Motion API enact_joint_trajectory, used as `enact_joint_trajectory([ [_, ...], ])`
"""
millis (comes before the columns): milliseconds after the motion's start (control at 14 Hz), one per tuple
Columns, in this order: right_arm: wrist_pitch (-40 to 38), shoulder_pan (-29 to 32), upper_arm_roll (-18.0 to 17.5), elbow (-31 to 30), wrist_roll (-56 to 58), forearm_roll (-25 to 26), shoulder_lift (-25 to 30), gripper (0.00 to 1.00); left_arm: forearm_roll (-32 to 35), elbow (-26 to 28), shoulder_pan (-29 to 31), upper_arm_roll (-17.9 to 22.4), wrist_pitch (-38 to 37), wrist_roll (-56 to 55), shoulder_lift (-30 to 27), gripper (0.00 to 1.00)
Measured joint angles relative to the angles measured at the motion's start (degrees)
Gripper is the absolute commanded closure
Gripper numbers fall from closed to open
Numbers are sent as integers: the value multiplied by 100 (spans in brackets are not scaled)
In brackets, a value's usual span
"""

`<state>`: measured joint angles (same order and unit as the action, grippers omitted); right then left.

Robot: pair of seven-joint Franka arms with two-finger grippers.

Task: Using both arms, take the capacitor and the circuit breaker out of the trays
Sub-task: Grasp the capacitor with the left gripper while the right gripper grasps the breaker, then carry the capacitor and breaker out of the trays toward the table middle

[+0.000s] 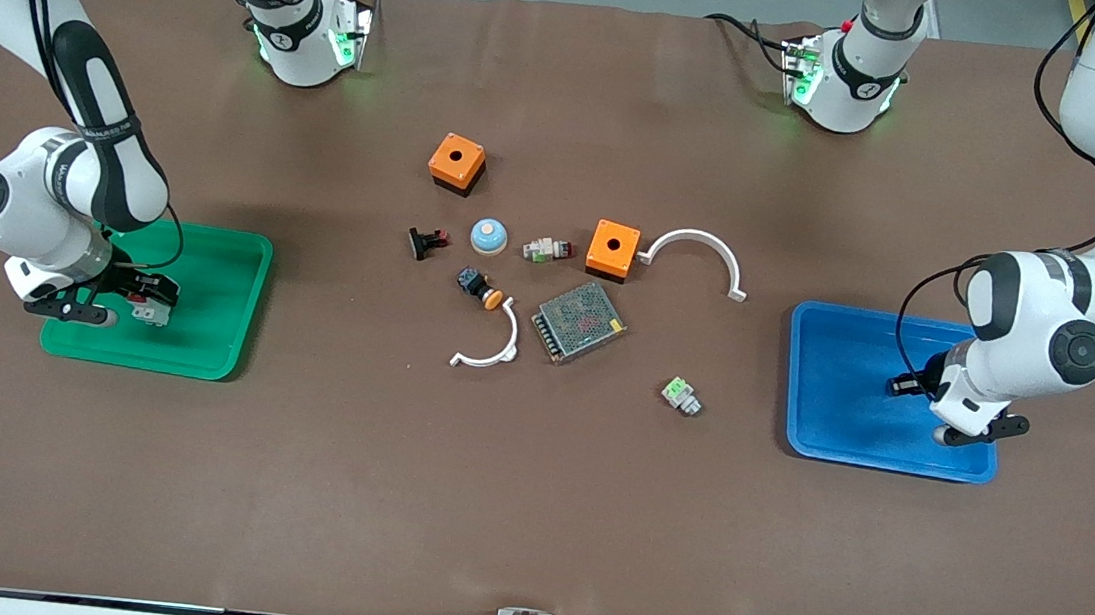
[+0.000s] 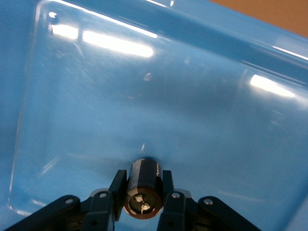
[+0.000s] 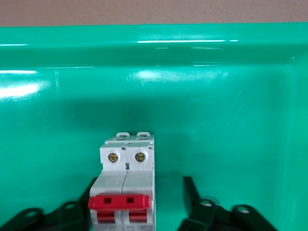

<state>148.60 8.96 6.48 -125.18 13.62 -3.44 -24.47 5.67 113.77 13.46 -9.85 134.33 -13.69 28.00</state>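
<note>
My left gripper point(image 1: 912, 385) is low inside the blue tray point(image 1: 846, 336) at the left arm's end of the table. It is shut on the capacitor point(image 2: 144, 180), a small black cylinder with two light terminals on its flat top, pinched between both fingers point(image 2: 118, 185). I cannot tell if it touches the tray floor point(image 2: 144, 96). My right gripper point(image 1: 141, 304) is low in the green tray point(image 1: 211, 255) and open. The breaker point(image 3: 126, 173), white-grey with a red lever, rests on the tray floor point(image 3: 216, 96) between the fingers, against one and apart from the other point(image 3: 191, 192).
In the middle of the table lie two orange boxes point(image 1: 457, 162) point(image 1: 612, 248), a blue-domed button point(image 1: 488, 235), an orange-capped push button point(image 1: 480, 288), a mesh-covered metal box point(image 1: 579, 322), two white curved pieces point(image 1: 696, 253) point(image 1: 488, 347) and grey blocks with green parts point(image 1: 682, 395) point(image 1: 548, 248).
</note>
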Motion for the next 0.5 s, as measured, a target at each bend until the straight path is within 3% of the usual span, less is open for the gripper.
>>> enact_joint_trajectory([
  [71, -36, 0, -8, 4, 1, -4, 5, 91, 0, -34, 2, -130, -222, -101, -107, 100],
  [143, -94, 0, -23, 13, 1, -10, 16, 99, 0, -58, 1, -300, -455, -268, -251, 100],
  [286, -396, -1, -62, 130, 1, -27, 48, 100, -1, -62, -6, -743, -830, -803, -524, 100],
  [500, -1752, -65, -114, 862, -17, -174, 186, 100, -1, -26, -59, -1480, -1002, -2043, -620, 100],
])
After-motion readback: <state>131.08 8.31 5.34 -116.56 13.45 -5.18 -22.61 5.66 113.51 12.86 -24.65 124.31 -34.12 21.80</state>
